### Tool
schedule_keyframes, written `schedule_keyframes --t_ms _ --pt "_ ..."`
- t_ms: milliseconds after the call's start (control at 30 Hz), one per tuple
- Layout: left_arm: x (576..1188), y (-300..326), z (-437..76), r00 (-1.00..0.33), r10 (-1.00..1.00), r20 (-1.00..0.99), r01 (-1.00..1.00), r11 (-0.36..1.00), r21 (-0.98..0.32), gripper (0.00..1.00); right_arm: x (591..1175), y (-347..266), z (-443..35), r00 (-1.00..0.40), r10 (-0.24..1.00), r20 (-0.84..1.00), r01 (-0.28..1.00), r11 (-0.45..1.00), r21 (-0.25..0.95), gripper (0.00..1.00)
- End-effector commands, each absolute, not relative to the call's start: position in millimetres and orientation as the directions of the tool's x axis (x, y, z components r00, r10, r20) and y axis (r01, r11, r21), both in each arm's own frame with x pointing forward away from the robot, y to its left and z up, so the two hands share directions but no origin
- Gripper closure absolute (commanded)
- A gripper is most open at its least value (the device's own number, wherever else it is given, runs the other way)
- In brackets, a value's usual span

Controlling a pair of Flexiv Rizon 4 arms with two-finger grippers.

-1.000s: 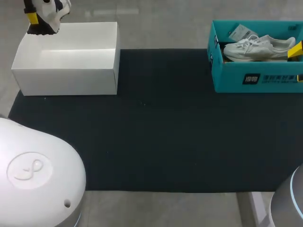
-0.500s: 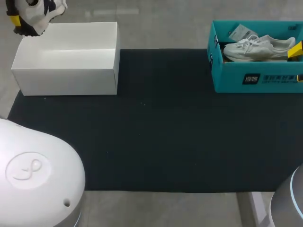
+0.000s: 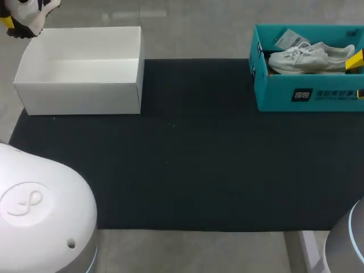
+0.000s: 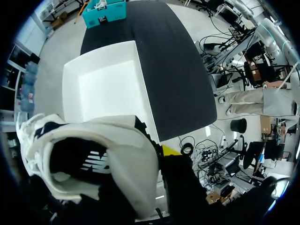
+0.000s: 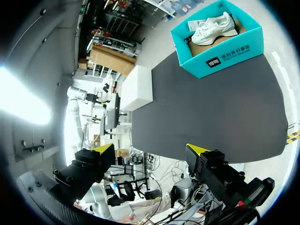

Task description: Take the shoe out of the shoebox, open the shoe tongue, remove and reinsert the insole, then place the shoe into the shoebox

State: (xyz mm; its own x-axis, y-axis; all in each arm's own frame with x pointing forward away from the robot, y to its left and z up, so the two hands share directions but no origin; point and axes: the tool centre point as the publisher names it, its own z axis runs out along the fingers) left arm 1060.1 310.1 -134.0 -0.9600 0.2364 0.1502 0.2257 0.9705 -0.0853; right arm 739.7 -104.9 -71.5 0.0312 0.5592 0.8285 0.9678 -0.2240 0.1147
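Note:
At the back left corner of the head view, my left gripper (image 3: 12, 24) is shut on a white and black shoe (image 3: 28, 10), held in the air beyond the back left corner of the open white box (image 3: 79, 71). In the left wrist view this shoe (image 4: 93, 150) fills the space at the fingers, its dark opening facing the camera, with the white box (image 4: 105, 89) below and ahead. One yellow fingertip (image 4: 169, 150) shows beside the shoe. A second white shoe (image 3: 310, 57) lies in the teal shoebox (image 3: 296, 94) at the back right. My right gripper (image 5: 151, 149) stands open and holds nothing, well back from the shoebox (image 5: 220, 51).
A black mat (image 3: 187, 165) covers the table between the two boxes. A paper tag (image 3: 290, 38) lies in the teal shoebox behind the shoe. The bases of my arms (image 3: 40, 216) sit at the front corners.
My left gripper has carried the white and black shoe leftward, from over the white box's back left corner to beyond it. The right arm has not moved.

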Motion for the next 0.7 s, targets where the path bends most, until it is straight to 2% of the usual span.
schedule_keyframes --t_ms 33,100,300,700 --pt "1063.1 311.7 -137.7 -0.922 0.342 0.182 0.328 0.939 -0.103 1.00 740.7 -104.6 -71.7 0.034 0.561 0.827 0.968 -0.224 0.112 0.00" --pt "1056.2 312.3 -137.4 -0.821 0.522 0.233 0.498 0.853 -0.156 1.00 740.7 -104.6 -71.7 0.034 0.561 0.827 0.968 -0.224 0.112 0.00" --pt "1053.8 313.6 -131.4 -0.515 0.785 0.344 0.818 0.570 -0.076 1.00 740.7 -104.6 -71.7 0.034 0.561 0.827 0.968 -0.224 0.112 0.00" --pt "1053.8 313.6 -131.4 -0.515 0.785 0.344 0.818 0.570 -0.076 1.00 740.7 -104.6 -71.7 0.034 0.561 0.827 0.968 -0.224 0.112 0.00"
